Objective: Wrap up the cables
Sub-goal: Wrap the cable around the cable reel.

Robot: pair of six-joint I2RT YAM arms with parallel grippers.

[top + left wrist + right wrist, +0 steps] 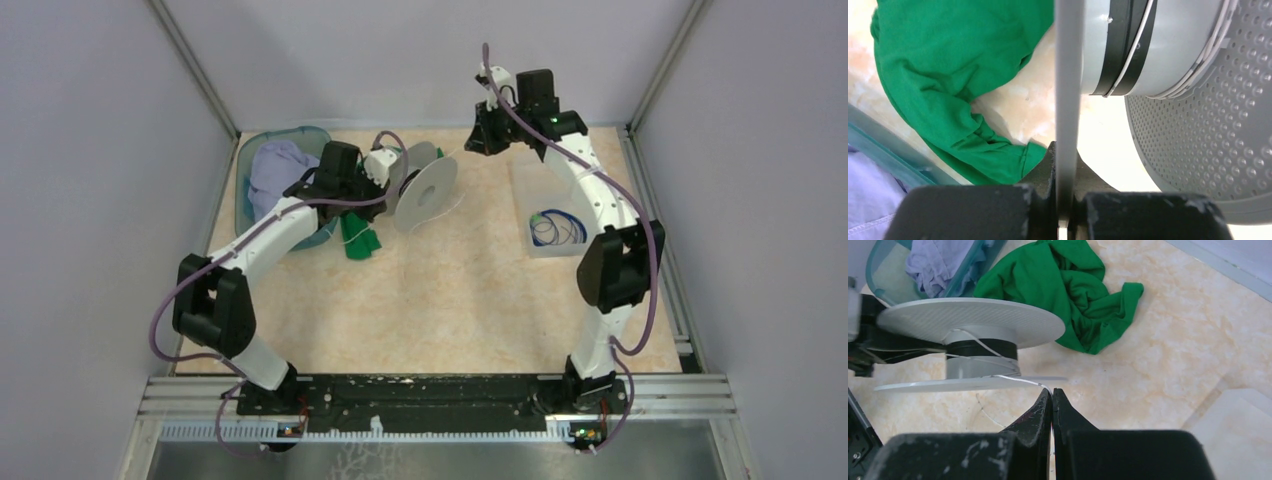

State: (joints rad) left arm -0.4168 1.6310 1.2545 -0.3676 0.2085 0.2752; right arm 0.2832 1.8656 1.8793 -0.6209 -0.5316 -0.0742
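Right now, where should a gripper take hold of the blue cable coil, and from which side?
Probably from straight above, pinching across one side of the blue cable coil: it lies flat in the tray, whose walls block a sideways approach.

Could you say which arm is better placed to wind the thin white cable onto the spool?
Right: the right gripper pinches the white cable running to the spool; the left gripper clamps the spool's flange.

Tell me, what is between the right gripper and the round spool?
A thin whitish cable, stretched from the spool to the shut right gripper, seen in the right wrist view.
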